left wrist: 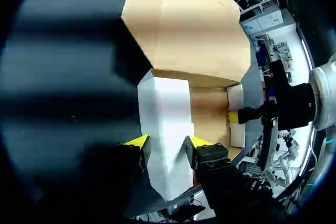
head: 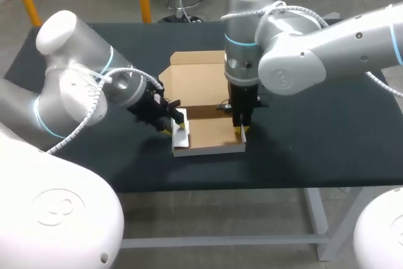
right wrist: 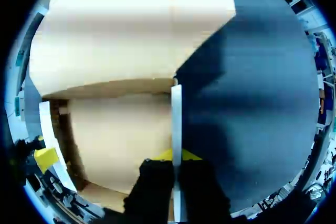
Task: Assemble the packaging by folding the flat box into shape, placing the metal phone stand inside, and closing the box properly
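Table (head: 315,124), box (head: 211,135) walls between end effectors' fingers (only right pinching)

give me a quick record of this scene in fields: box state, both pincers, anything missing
box: partly folded on the table, brown inside facing up, white outside
lid flap: open, spread behind the base
left pincer: part open around the left side wall, wall raised
right pincer: shut on the right side wall, wall upright
phone stand: not in view
inside box: nothing visible
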Action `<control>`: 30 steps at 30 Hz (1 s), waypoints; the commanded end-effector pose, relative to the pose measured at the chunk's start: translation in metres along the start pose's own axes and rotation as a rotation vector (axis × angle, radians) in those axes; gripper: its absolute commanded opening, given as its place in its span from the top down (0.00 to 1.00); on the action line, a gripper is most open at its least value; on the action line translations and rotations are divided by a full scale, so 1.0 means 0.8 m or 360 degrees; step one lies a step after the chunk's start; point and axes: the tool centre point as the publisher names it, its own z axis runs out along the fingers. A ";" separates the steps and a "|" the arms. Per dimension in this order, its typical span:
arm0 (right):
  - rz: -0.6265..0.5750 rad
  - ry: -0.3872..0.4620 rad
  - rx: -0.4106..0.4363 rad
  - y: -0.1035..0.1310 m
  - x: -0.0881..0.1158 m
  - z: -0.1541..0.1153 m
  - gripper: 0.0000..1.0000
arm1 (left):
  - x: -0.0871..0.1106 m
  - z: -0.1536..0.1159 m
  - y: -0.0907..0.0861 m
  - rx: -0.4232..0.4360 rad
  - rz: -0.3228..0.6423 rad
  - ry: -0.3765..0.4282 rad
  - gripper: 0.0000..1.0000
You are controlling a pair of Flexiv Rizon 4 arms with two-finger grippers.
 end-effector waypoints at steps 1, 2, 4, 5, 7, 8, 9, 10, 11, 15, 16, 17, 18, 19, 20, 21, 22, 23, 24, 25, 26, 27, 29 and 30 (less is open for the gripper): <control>-0.0001 -0.0004 0.0009 0.001 0.003 0.002 1.00 | 0.002 0.009 -0.004 0.0006 -0.0012 -0.0332 0.55; -0.0001 -0.0004 0.0009 0.001 0.003 0.002 1.00 | 0.000 0.009 -0.004 0.0003 -0.0019 -0.0349 0.56; -0.0001 -0.0004 0.0009 0.001 0.003 0.002 1.00 | -0.003 0.010 -0.006 0.0013 -0.0031 -0.0391 0.56; -0.0001 -0.0004 0.0009 0.001 0.003 0.002 1.00 | -0.004 0.010 -0.007 0.0007 -0.0034 -0.0392 0.57; -0.0001 -0.0004 0.0009 0.001 0.003 0.002 1.00 | -0.007 0.010 -0.008 0.0013 -0.0047 -0.0429 0.58; -0.0001 -0.0004 0.0009 0.001 0.003 0.002 1.00 | -0.008 0.011 -0.009 0.0012 -0.0050 -0.0431 0.60; -0.0001 -0.0004 0.0009 0.001 0.003 0.002 1.00 | -0.009 0.011 -0.009 0.0009 -0.0056 -0.0442 0.60; -0.0001 -0.0004 0.0009 0.001 0.003 0.002 1.00 | -0.011 0.011 -0.010 0.0012 -0.0062 -0.0461 0.62; -0.0001 -0.0004 0.0009 0.001 0.003 0.002 1.00 | -0.011 0.012 -0.010 0.0013 -0.0066 -0.0471 0.64; -0.0001 -0.0004 0.0009 0.001 0.003 0.002 1.00 | -0.014 0.011 -0.011 0.0013 -0.0070 -0.0501 0.70; -0.0001 -0.0004 0.0009 0.001 0.003 0.002 1.00 | -0.014 0.011 -0.011 0.0012 -0.0071 -0.0509 0.71; -0.0001 -0.0004 0.0009 0.001 0.003 0.002 1.00 | -0.014 0.011 -0.012 0.0013 -0.0071 -0.0524 0.72; -0.0001 -0.0004 0.0009 0.001 0.003 0.002 1.00 | -0.014 0.011 -0.012 0.0014 -0.0072 -0.0537 0.74; -0.0001 -0.0004 0.0009 0.001 0.003 0.002 1.00 | -0.013 0.011 -0.012 0.0013 -0.0071 -0.0552 0.75; -0.0001 -0.0004 0.0009 0.001 0.003 0.002 1.00 | -0.013 0.012 -0.012 0.0017 -0.0068 -0.0568 0.76; -0.0001 -0.0004 0.0009 0.001 0.003 0.002 1.00 | -0.012 0.013 -0.012 0.0015 -0.0069 -0.0584 0.77; -0.0001 -0.0004 0.0009 0.001 0.003 0.002 1.00 | -0.012 0.013 -0.012 0.0014 -0.0067 -0.0600 0.78; -0.0001 -0.0004 0.0009 0.001 0.003 0.002 1.00 | -0.012 0.014 -0.012 0.0016 -0.0066 -0.0614 0.79; -0.0001 -0.0004 0.0009 0.001 0.003 0.002 1.00 | -0.012 0.014 -0.012 0.0010 -0.0067 -0.0622 0.79; -0.0001 -0.0004 0.0009 0.001 0.003 0.002 1.00 | -0.012 0.014 -0.012 0.0008 -0.0067 -0.0635 0.80; -0.0001 -0.0004 0.0009 0.001 0.003 0.002 1.00 | -0.012 0.014 -0.012 0.0008 -0.0067 -0.0650 0.80; -0.0001 -0.0004 0.0009 0.001 0.003 0.002 1.00 | -0.012 0.015 -0.012 0.0003 -0.0069 -0.0658 0.80; -0.0001 -0.0004 0.0009 0.001 0.003 0.002 1.00 | -0.013 0.016 -0.011 -0.0004 -0.0069 -0.0691 0.80; -0.0001 -0.0004 0.0009 0.001 0.003 0.002 1.00 | -0.013 0.017 -0.011 -0.0005 -0.0070 -0.0696 0.80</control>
